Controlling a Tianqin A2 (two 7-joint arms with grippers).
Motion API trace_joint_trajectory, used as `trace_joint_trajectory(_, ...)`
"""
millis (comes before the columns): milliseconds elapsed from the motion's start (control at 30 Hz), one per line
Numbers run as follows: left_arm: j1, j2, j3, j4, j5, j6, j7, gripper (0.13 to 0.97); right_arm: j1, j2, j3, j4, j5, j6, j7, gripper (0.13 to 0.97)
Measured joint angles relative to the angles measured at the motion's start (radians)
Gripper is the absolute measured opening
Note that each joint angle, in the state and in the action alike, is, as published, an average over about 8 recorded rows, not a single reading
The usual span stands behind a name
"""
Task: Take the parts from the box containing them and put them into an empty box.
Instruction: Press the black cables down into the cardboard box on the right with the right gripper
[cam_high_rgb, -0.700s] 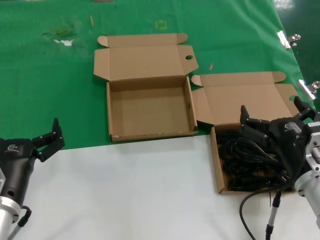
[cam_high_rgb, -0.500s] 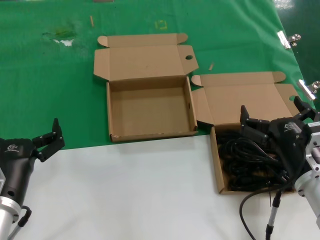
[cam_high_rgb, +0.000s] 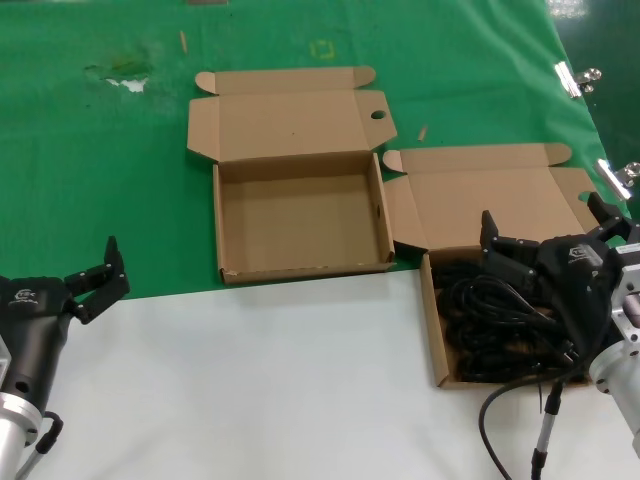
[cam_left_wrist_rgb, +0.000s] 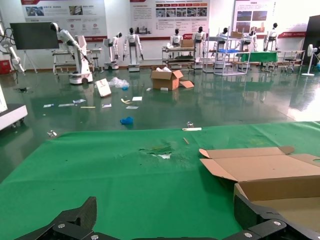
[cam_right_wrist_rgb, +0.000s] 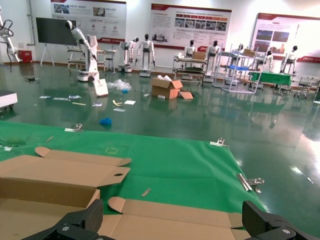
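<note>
Head view of the transfer task: the parts (cam_high_rgb: 490, 318), black power cords in loose tangled coils, are seen lying in the box containing them (cam_high_rgb: 436, 340), at the robot's right on the white surface (cam_high_rgb: 260, 380), with its lid folded back onto the green cloth (cam_high_rgb: 90, 180). An empty box (cam_high_rgb: 300, 268) stands just beside it toward the centre, lid likewise open. The right end effector (cam_high_rgb: 545, 228) is held spread above the far end of the cord box, touching nothing that can be made out. The left end effector (cam_high_rgb: 100, 272) is parked, also spread, at the near left. The cords are judged rubbery, limp and moderately heavy, likely to sag and snag on neighbouring loops; a hold across the thick middle of one bundle, not a single strand or plug, is judged soundest
</note>
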Motion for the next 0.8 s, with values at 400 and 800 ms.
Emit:
trace_joint_trajectory(400, 0.000, 0.000, 0.000, 0.000, 0.000, 0.000, 0.000, 0.966, 0.000, 0.000, 0.000, 0.000, 0.000, 0.000, 0.000, 0.966)
trace_joint_trajectory(800, 0.000, 0.000, 0.000, 0.000, 0.000, 0.000, 0.000, 0.966, 0.000, 0.000, 0.000, 0.000, 0.000, 0.000, 0.000, 0.966)
